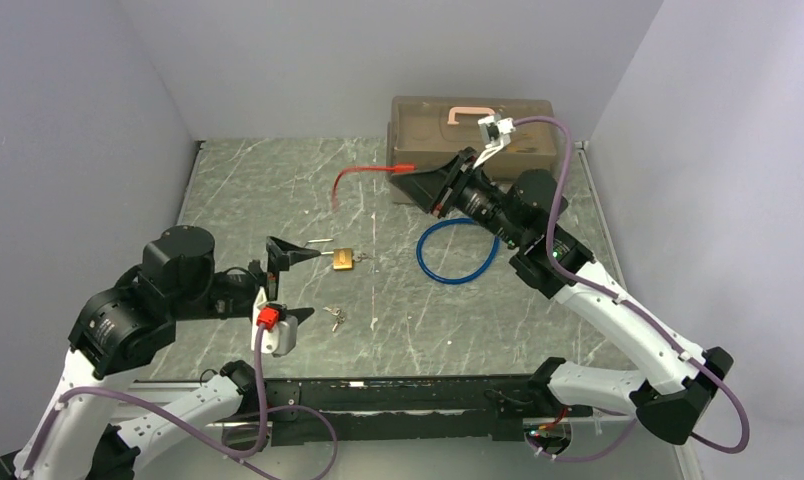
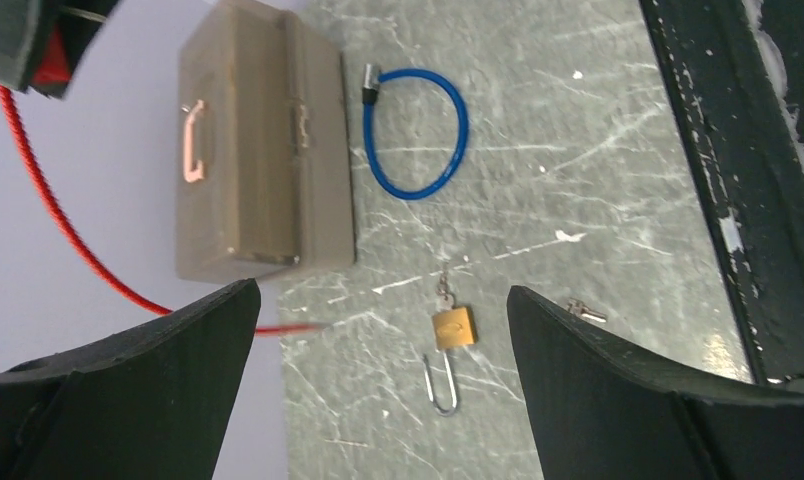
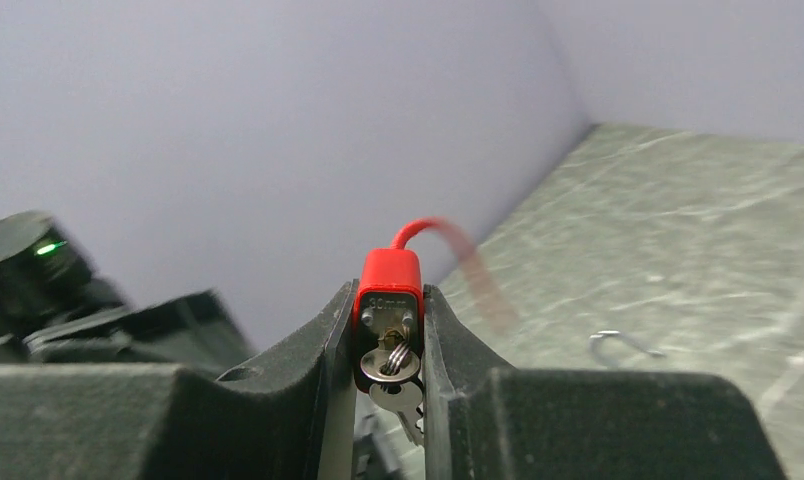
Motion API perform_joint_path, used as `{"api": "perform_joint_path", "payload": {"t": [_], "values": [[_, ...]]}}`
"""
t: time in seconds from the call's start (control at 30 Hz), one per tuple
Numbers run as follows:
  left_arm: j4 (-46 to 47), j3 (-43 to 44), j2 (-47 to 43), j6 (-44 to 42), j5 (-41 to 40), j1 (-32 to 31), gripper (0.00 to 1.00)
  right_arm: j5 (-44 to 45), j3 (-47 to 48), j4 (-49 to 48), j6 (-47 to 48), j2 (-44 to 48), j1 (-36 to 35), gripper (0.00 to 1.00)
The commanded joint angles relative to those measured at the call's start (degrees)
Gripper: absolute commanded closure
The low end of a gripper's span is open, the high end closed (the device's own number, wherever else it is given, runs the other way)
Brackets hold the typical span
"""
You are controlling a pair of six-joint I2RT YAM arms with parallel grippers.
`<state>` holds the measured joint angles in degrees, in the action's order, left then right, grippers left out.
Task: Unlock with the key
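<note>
Holding the left hand (image 2: 383, 300) wide open over the table (image 1: 278, 190), near the brass padlock (image 2: 454, 328) lying there with shackle swung out and key (image 2: 444, 290) in it. Clenching the right hand (image 3: 388, 292) on the red cable lock (image 3: 388, 270).

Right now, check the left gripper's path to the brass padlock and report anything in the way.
Nothing visible blocks it. The left gripper, jaws open, looks straight at the brass padlock lying on the table. The loose keys lie off to one side, and the blue cable loop lies beyond the padlock.
</note>
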<state>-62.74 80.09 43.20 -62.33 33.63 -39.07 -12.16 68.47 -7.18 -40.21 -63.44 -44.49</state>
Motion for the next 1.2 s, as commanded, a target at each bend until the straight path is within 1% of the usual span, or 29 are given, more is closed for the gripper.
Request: {"api": "perform_joint_path", "payload": {"t": [0.0,0.07,0.17,0.27,0.33,0.4,0.47,0.57,0.67,0.73,0.93,1.1,1.17], "values": [[-2.48,-0.64,0.24,-0.06,-1.74,-0.07,0.01,6.06,3.16,6.71,9.81,0.93,2.87,1.0],[-1.09,-0.77,0.91,3.12,-5.08,-0.07,0.01,5.93,2.97,7.0,10.42,0.59,3.4,1.0],[3.03,-0.71,2.38,10.19,-11.73,0.01,0.01,4.61,1.02,6.12,9.39,0.25,3.66,1.0],[7.09,-0.19,4.47,18.38,-20.75,0.77,0.01,2.67,-1.56,4.26,7.65,-0.72,3.71,1.0],[6.97,1.96,7.1,22.67,-25.24,2.42,0.0,1.36,-3.49,2.55,6.65,-1.67,3.69,1.0],[4.56,5.26,11.16,27.28,-27.17,5.63,0.01,0.44,-5.53,0.49,5.1,-2.59,3.71,1.0],[1.68,8.4,15.18,31.66,-26.57,10.69,0.01,-0.84,-8.4,-3.1,3.03,-3.67,3.7,1.0],[0.1,10.58,19.31,35.82,-23.99,19.74,0.01,-3.07,-12.72,-10.45,-0.53,-6.49,3.71,1.0],[0.05,10.59,21.88,37.47,-21.04,26.52,0.01,-4.13,-15.44,-17.52,-3.14,-10.74,3.7,1.0],[1.08,9.19,22.38,37.05,-18.96,29.63,0.0,-3.78,-15.7,-21.27,-4.05,-13.5,3.71,1.0],[7.31,0.84,19.07,35.21,-18.09,31.42,0.01,-1.26,-15.65,-30.72,-6.41,-21.33,4.39,1.0],[9.73,-4.95,16.84,34.6,-16.75,31.51,0.01,-0.34,-18.7,-42.68,-14.73,-26.83,7.34,1.0],[10.16,-6.66,16.58,34.57,-16.55,31.51,0.01,2.05,-20.79,-46.59,-17.04,-28.22,8.15,1.0]]}}
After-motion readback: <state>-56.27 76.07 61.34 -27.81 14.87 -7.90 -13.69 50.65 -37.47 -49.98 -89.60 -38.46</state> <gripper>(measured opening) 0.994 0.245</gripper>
